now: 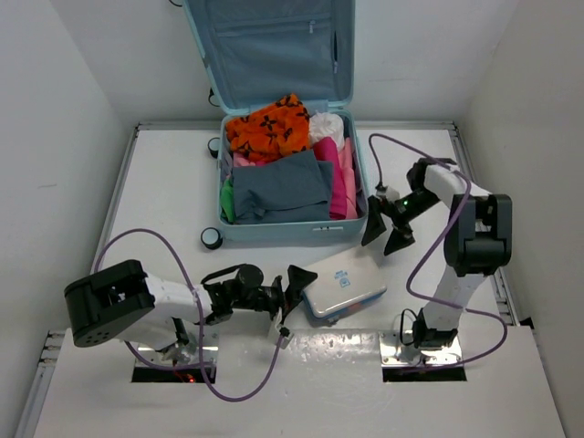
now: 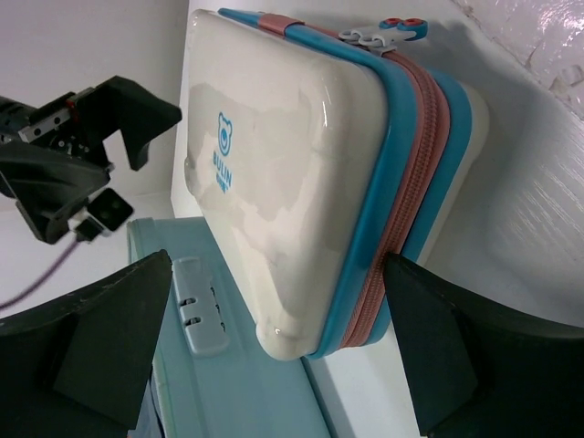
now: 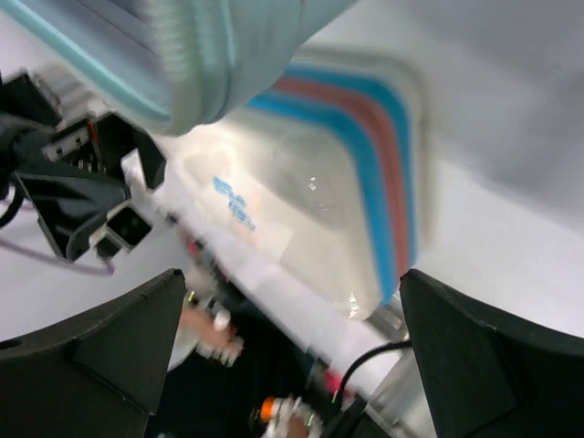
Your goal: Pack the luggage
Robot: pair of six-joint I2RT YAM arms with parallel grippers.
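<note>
The luggage [image 1: 274, 233] lies open on the table with its lid [image 1: 269, 46] raised against the back wall. It holds an orange patterned garment [image 1: 269, 128], a grey one [image 1: 278, 187] and pink, white and green pieces. A small white-and-blue box [image 1: 345, 285] lies in front of it. My left gripper [image 1: 294, 294] is open, its jaws either side of the box's left end [image 2: 292, 228]. My right gripper [image 1: 386, 235] is open and empty, above the table by the luggage's front right corner [image 3: 210, 55], with the box [image 3: 310, 201] below it.
The luggage's front wall with its lock [image 2: 196, 306] is right behind the box. Purple cables [image 1: 429, 265] loop over the table beside both arms. White walls close in the table on the left, right and back.
</note>
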